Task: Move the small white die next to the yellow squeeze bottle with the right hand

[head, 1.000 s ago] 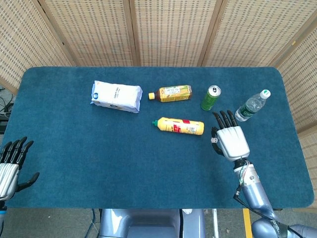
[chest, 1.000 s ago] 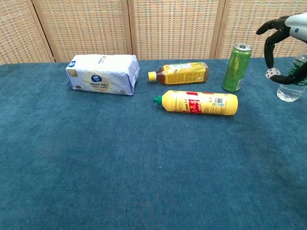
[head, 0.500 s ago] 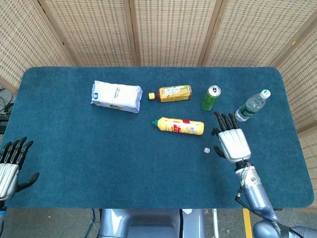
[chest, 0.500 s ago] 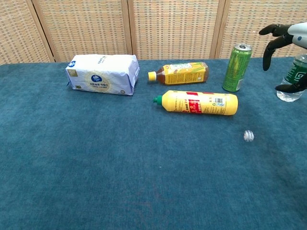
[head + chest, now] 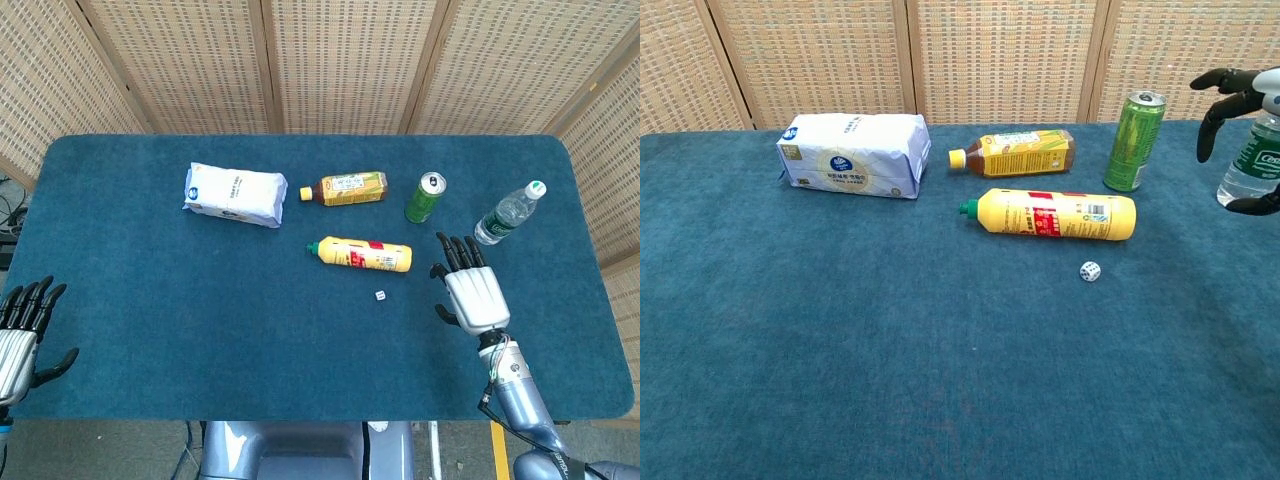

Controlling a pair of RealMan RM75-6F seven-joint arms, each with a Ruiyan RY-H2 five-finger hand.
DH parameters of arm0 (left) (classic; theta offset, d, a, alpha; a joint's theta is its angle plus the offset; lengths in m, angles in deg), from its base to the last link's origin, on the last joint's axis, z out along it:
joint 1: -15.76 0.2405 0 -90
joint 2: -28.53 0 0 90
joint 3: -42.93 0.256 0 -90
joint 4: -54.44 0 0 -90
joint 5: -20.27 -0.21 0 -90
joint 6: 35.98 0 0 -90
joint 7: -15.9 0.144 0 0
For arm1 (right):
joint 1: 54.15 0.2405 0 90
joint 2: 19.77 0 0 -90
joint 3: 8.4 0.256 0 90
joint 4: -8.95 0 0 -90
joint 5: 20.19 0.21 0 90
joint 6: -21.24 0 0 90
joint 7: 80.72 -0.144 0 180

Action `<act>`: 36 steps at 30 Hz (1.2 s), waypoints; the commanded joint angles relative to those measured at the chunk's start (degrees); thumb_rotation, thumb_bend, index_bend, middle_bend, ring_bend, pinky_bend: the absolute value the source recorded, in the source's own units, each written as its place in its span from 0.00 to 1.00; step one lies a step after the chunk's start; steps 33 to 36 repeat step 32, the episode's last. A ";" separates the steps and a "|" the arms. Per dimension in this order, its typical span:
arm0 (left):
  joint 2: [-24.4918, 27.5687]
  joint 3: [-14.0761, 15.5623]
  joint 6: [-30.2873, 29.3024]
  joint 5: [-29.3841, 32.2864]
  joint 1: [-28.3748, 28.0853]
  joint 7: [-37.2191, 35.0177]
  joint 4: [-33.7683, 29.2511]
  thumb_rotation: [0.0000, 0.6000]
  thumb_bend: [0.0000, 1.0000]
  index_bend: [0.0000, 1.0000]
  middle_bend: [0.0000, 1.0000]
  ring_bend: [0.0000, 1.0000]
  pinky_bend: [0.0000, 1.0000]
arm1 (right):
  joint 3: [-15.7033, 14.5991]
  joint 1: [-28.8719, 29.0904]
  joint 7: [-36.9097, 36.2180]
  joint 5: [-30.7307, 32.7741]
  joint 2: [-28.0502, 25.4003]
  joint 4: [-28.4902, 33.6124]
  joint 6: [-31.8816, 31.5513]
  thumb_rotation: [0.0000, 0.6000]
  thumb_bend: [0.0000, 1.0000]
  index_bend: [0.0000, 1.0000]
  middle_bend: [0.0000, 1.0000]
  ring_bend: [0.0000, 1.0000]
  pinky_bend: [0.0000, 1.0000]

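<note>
The small white die (image 5: 380,295) (image 5: 1090,271) lies on the blue cloth just in front of the yellow squeeze bottle (image 5: 361,254) (image 5: 1050,214), which lies on its side. My right hand (image 5: 470,288) (image 5: 1240,110) hovers to the right of the die with its fingers spread and nothing in it. At the near left corner my left hand (image 5: 22,335) is open, away from everything.
A white and blue packet (image 5: 234,194) lies at the back left. A brown tea bottle (image 5: 345,188) lies behind the yellow one. A green can (image 5: 424,198) and a clear water bottle (image 5: 508,212) stand at the right, near my right hand.
My right hand let go of the die, which dropped and rolled left to rest beside the yellow bottle. The hand drew back toward the near right.
</note>
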 commanded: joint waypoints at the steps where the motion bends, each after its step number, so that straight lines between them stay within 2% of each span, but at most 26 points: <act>1: 0.04 -0.05 0.04 0.13 0.01 -0.09 0.01 1.00 0.28 0.00 0.00 0.00 0.00 | -1.48 -1.65 -2.82 -2.36 -1.01 -0.01 -1.09 1.00 0.26 0.38 0.00 0.00 0.00; 7: 0.06 -0.19 0.22 0.61 0.01 -0.30 0.14 1.00 0.28 0.00 0.00 0.00 0.00 | -6.36 -6.82 -10.02 -7.75 -5.22 0.19 -3.62 1.00 0.22 0.28 0.00 0.00 0.00; 15: -0.30 -0.01 0.57 0.50 -0.08 0.76 0.14 1.00 0.28 0.00 0.00 0.00 0.00 | -12.13 -13.55 -15.94 -11.26 -5.90 -6.22 -6.49 1.00 0.11 0.07 0.00 0.00 0.00; 19: -0.51 -0.11 0.81 0.86 -0.15 0.95 0.32 1.00 0.28 0.00 0.00 0.00 0.00 | -13.09 -16.21 -18.59 -13.63 -4.51 -11.32 -9.24 1.00 0.10 0.00 0.00 0.00 0.00; 27: -0.77 -0.31 1.02 1.23 -0.26 1.10 0.80 1.00 0.28 0.00 0.00 0.00 0.00 | -13.40 -19.76 -25.25 -18.84 -2.35 -17.59 -14.55 1.00 0.10 0.00 0.00 0.00 0.00; 36: -0.76 -0.27 0.57 0.93 -0.13 1.03 0.83 1.00 0.28 0.00 0.00 0.00 0.00 | -12.70 -20.49 -26.11 -18.88 -3.10 -17.77 -14.78 1.00 0.10 0.00 0.00 0.00 0.00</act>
